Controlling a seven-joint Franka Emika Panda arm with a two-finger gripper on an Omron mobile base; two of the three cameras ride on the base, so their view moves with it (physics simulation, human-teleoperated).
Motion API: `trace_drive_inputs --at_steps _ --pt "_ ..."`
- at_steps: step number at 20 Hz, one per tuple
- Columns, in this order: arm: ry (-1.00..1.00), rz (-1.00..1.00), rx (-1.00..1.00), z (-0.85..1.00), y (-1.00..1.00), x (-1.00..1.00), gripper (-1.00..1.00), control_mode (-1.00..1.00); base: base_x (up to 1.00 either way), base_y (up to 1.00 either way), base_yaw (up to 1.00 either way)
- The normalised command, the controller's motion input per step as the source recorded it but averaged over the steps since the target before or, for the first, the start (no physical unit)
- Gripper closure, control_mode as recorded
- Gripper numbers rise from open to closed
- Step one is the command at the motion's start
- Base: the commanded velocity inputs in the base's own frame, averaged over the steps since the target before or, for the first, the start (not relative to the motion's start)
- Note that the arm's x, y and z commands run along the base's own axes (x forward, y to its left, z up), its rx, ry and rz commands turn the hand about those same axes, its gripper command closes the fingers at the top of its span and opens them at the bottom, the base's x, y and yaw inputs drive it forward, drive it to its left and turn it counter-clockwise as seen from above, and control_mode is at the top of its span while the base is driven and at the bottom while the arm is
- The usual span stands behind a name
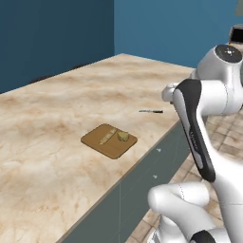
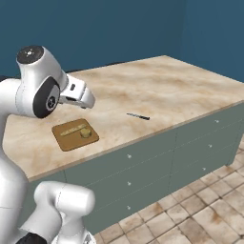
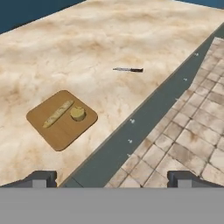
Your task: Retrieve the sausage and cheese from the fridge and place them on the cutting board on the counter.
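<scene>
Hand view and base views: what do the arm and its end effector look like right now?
The arm is glossy white with rounded shells, dark grey joint bands and a round grey cap on one joint. The end effector shows as two small dark grey, blocky fingertips. No cables are visible, but small markings are.

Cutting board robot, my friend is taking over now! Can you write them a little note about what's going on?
Gripper: open, holding nothing, up above the counter's front edge.
Cutting board: flat on the counter, near the front edge.
On the board: a tan stick and a yellowish lump, side by side. I cannot tell if the lump is the cheese.
A knife lies on the counter beyond the board.
Done: no dark red sausage on the board yet.
Left: fetch the sausage from the fridge, check on the cheese, and set both on the board.
</scene>
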Motion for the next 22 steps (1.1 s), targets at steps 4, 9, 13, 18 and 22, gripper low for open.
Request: trace_drive_inputs --at_steps 4,9,13,18,22 --pt "0.00 0.00 0.00 0.00 0.00 0.00 -1.00 1.00 -0.27 -0.06 -0.07" --pt "0.00 0.00 0.00 0.00 0.00 0.00 -1.00 1.00 -0.68 -0.69 -0.50" --pt "0.00 0.00 0.00 0.00 0.00 0.00 -1.00 1.00 -0.33 -0.57 -0.67" --pt "0.00 0.00 0.00 0.00 0.00 0.00 -1.00 1.00 -0.01 -0.06 -0.74" --pt "0.00 0.00 0.00 0.00 0.00 0.00 -1.00 1.00 -0.08 0.19 -0.72"
